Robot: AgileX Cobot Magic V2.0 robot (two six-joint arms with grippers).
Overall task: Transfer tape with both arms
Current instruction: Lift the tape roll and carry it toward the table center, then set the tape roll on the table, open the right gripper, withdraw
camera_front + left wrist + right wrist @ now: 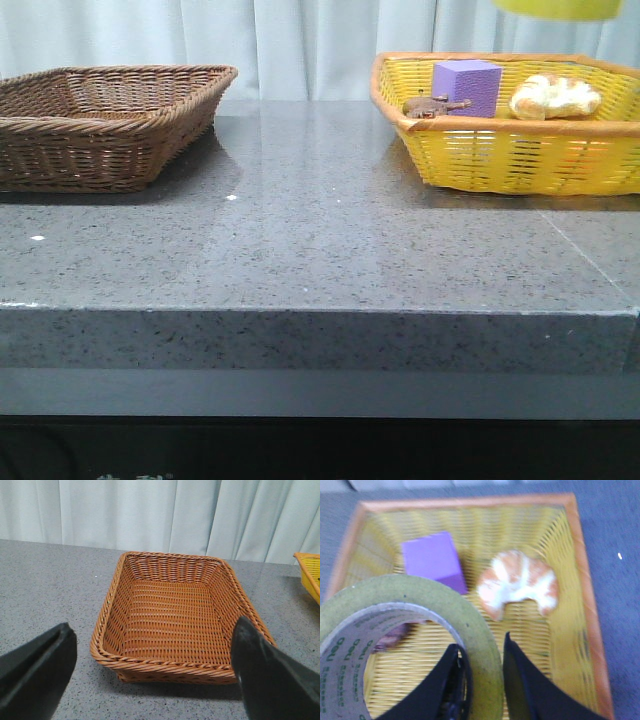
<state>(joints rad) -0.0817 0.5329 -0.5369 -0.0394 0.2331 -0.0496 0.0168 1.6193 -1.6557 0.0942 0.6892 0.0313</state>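
Observation:
In the right wrist view my right gripper [481, 652] is shut on the wall of the tape [410, 597], a wide yellow roll with a white core and green lettering. One finger is inside the core, the other outside. I hold it above the yellow basket [580, 580]. In the front view only the tape's yellow lower edge [558, 8] shows at the top right, above the yellow basket [520, 155]; the right gripper itself is out of frame there. My left gripper [152, 680] is open and empty, held above the table with the brown wicker basket [170, 670] some way ahead of its fingers.
The yellow basket holds a purple block [468, 85], a croissant [553, 98] and a small brown object [432, 105]. The brown wicker basket [100, 150] stands at the table's far left. The grey stone table [320, 230] lies between the baskets. White curtains hang behind.

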